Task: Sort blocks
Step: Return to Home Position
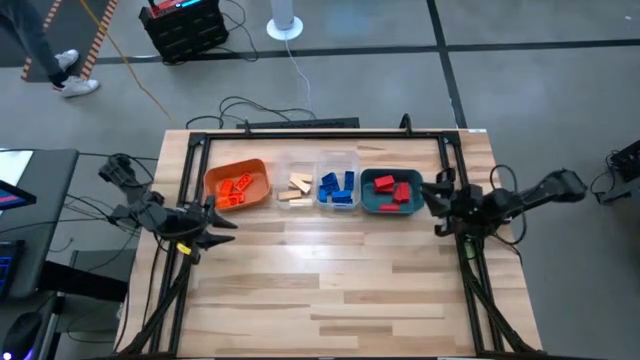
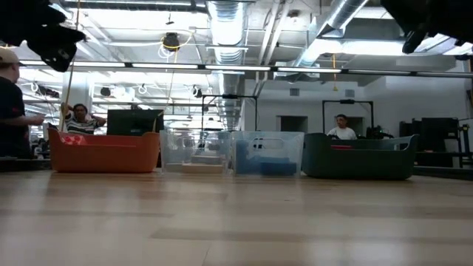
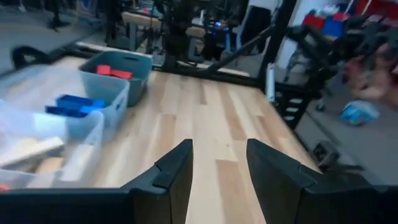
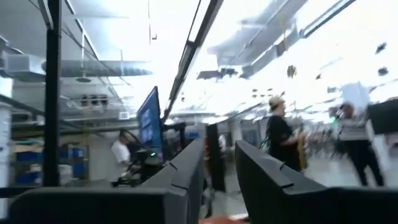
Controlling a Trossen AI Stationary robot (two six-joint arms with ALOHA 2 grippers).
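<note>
We find the blocks sorted by colour in the trays at the back of the bench. The left gripper is beside the orange end and the right gripper beside the teal end. Both are spread, empty.

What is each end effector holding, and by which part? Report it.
Nothing is held: the left end effector and the right end effector are both open and empty.

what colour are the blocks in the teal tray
Red; the blocks show best in the high view.
</note>
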